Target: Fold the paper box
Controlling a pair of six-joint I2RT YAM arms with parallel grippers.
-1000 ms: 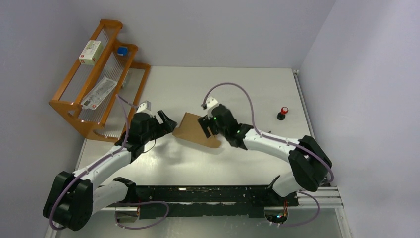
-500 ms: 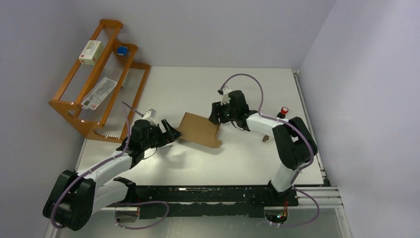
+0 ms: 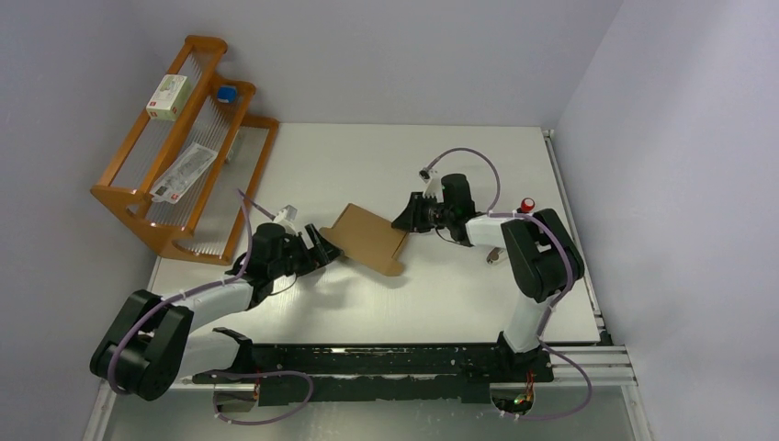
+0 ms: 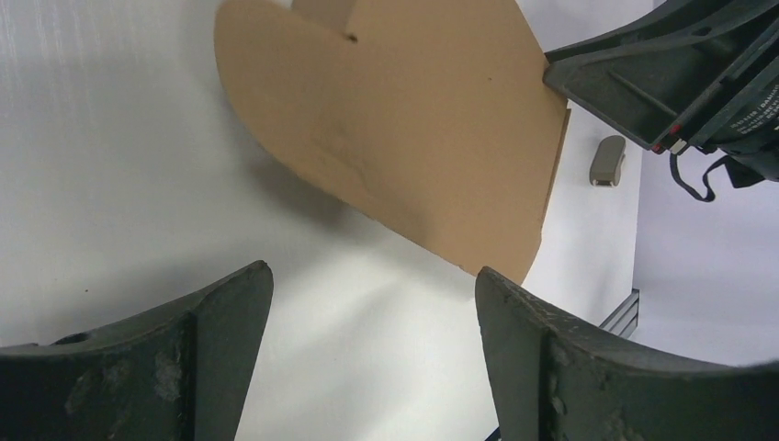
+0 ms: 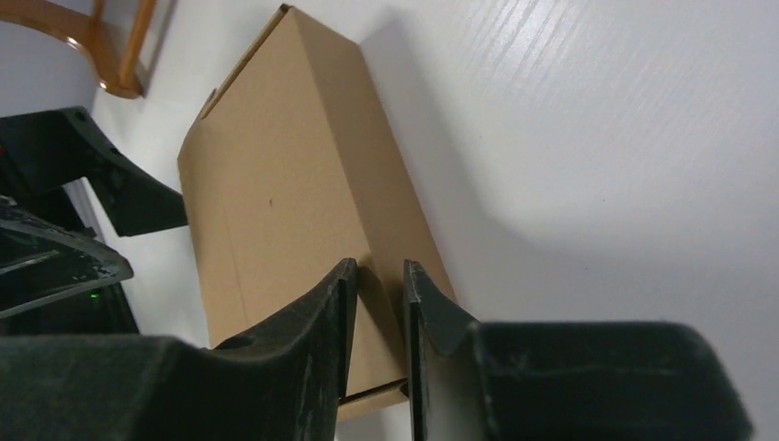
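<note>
The left claw (image 4: pixel 372 276) stands wide with nothing between its fingers, low over the worktop (image 3: pixel 441 156), just short of the left corner of the box (image 3: pixel 372 239). The right claw (image 5: pixel 377 271) is narrowed to a slit at the box's right edge. Cardboard shows through the slit, but I cannot tell whether it is pinched. From above, the box is a brown slab lying mid-worktop between both claws. The left wrist view adds rounded flaps and a small grey piece (image 4: pixel 606 161) beyond. The right wrist view shows a fold line along a long panel. Only the top view takes in the whole wooden rack (image 3: pixel 207 46) and the red button (image 3: pixel 525 206).
</note>
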